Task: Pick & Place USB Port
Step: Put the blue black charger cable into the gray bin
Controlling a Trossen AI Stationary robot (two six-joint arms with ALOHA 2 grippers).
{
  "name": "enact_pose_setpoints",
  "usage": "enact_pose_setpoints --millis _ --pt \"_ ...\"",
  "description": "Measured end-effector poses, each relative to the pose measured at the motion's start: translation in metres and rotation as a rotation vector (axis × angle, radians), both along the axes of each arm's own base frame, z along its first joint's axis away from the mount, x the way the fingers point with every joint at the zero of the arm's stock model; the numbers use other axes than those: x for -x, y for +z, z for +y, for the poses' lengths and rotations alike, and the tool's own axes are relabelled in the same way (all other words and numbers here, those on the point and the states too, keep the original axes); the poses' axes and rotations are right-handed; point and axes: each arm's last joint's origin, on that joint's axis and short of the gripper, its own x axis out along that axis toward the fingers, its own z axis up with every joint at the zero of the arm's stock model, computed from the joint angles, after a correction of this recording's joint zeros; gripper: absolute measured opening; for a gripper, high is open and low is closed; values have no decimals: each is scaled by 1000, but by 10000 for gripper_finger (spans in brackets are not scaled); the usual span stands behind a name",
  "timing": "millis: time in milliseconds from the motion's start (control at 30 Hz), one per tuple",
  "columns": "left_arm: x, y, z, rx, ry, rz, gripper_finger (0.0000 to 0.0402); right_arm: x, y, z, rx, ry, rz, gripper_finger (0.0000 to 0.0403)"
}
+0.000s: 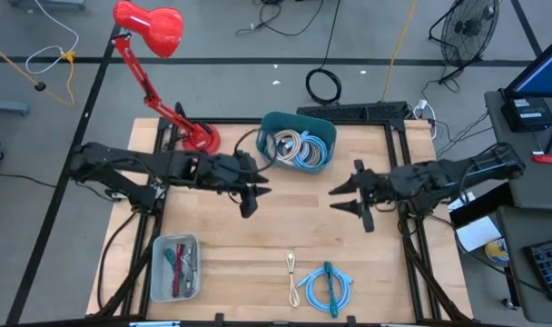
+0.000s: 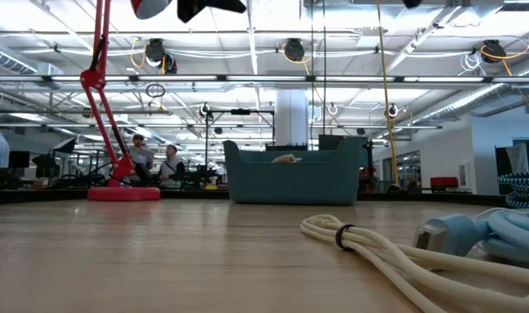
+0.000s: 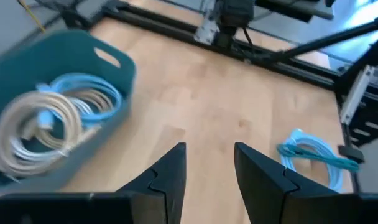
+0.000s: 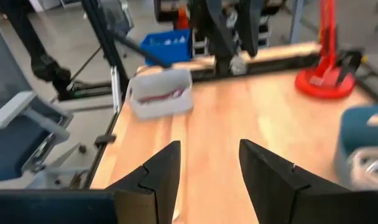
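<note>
A coiled blue USB cable (image 1: 326,286) and a cream one (image 1: 292,272) lie flat on the wooden table near its front edge; both also show in the low view, blue cable (image 2: 491,235) and cream cable (image 2: 369,248). A teal bin (image 1: 299,141) at the far middle holds more coiled cables (image 3: 52,118). My left gripper (image 1: 255,195) hovers open above the table, just nearer than the bin, with nothing between its fingers (image 3: 170,168). My right gripper (image 1: 338,200) hovers open to its right, facing it, also with nothing between its fingers.
A red desk lamp stands with its base (image 1: 199,136) left of the bin. A clear tray (image 1: 174,266) with small red and green items sits at the near left. Bare wood (image 1: 294,218) lies between the two grippers. People sit in the room beyond the table.
</note>
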Motion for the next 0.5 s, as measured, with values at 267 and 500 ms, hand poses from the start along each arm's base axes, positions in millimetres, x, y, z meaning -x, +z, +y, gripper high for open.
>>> enact_pose_setpoints --millis 267,500 --pt "-1 -22 -19 51 -40 -12 136 2 -36 15 -94 28 109 155" --pt "1 -36 -29 83 -56 21 136 2 -62 24 -164 42 124 155"
